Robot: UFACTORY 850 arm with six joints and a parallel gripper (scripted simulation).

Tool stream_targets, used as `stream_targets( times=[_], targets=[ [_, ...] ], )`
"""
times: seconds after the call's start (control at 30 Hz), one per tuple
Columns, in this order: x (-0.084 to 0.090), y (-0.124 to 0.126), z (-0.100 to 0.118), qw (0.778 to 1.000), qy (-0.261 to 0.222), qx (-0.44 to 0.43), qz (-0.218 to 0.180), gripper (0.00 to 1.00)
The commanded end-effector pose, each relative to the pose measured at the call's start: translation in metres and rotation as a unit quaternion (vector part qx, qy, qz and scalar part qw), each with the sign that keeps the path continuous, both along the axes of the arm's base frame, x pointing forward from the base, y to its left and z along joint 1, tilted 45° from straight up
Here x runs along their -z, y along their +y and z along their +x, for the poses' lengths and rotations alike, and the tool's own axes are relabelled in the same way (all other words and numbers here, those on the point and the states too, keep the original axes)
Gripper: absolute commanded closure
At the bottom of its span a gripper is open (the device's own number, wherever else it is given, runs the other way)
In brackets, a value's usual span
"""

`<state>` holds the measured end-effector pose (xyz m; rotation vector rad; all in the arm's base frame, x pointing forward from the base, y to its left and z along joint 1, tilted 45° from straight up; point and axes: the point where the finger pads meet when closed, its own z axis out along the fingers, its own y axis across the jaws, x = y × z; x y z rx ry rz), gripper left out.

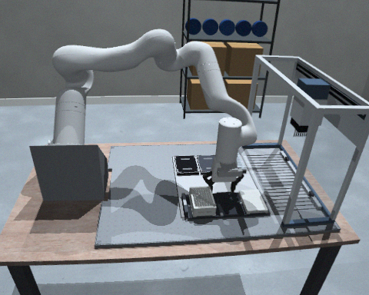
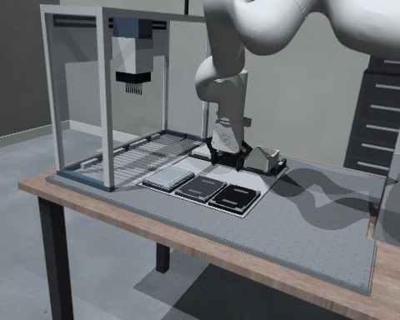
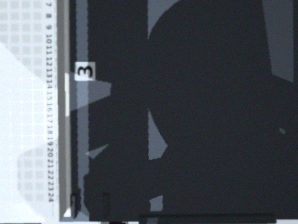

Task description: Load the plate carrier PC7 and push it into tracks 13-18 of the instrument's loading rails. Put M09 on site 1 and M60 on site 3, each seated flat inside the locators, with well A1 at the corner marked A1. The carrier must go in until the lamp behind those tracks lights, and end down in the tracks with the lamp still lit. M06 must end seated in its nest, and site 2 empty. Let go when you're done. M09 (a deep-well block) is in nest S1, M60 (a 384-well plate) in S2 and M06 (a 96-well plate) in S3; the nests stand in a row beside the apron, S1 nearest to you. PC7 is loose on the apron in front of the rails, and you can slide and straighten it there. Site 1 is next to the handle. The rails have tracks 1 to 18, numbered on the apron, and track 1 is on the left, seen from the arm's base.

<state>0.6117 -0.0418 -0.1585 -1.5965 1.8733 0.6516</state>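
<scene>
PC7 [image 1: 187, 209], a dark flat tray, lies on the apron in front of the rails. M09 [image 1: 202, 200], a tall pale block w/ many wells, sits on site 1. M60 [image 1: 254, 200], a thin pale plate, lies on site 3. M06 [image 2: 167, 177], pale, rests in its nest.
</scene>
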Motion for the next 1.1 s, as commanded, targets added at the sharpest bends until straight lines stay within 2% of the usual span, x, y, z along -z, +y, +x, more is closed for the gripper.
stream_targets(
  times=[0.0,0.63,1.07],
  targets=[
    [-0.001,-0.001,0.001,1.0,-0.001,0.001,-0.001,0.0],
    [-0.008,0.006,0.002,1.0,-0.001,0.001,-0.001,0.0],
    [-0.012,0.001,0.001,1.0,-0.001,0.001,-0.001,0.0]
  ],
)
